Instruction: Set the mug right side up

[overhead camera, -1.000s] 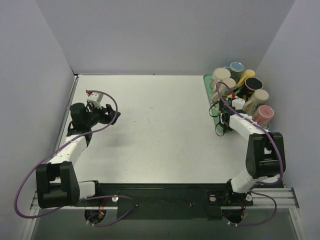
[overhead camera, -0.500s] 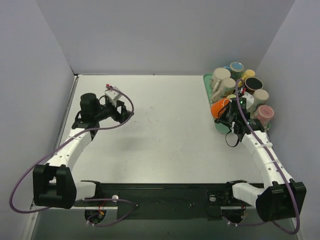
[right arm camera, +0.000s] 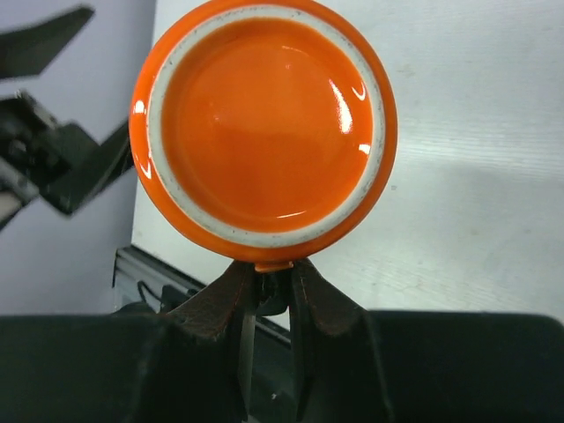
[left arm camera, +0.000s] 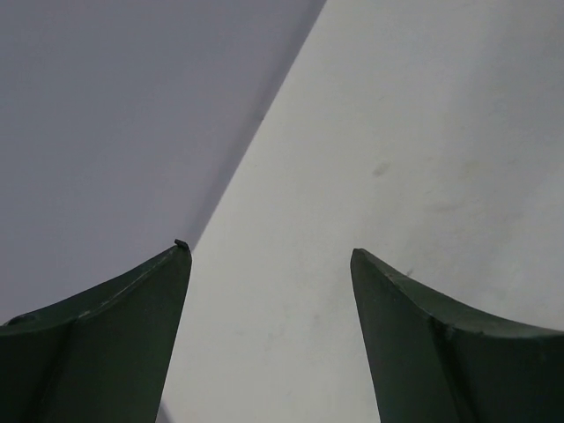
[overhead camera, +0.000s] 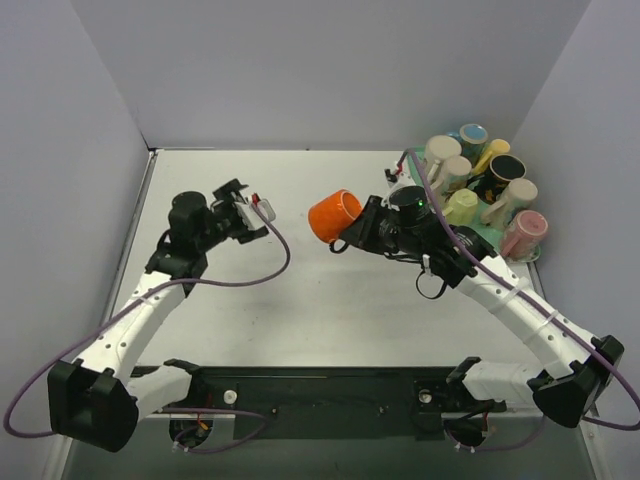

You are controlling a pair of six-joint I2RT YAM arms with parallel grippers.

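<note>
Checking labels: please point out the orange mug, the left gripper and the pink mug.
orange mug [overhead camera: 337,213]: top view, side wall.
left gripper [left arm camera: 267,249]: left wrist view, midway between fingertips.
pink mug [overhead camera: 520,236]: top view, side wall.

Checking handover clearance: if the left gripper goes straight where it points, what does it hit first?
Probably the bare table near the wall foot. The wrist view shows no orange mug ahead of the open left gripper. Depth is unclear.

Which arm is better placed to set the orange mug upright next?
Right, probably. The right pincer is shut on the orange mug, holding it sideways above the table. The left pincer is open, empty, and apart from the mug.
</note>
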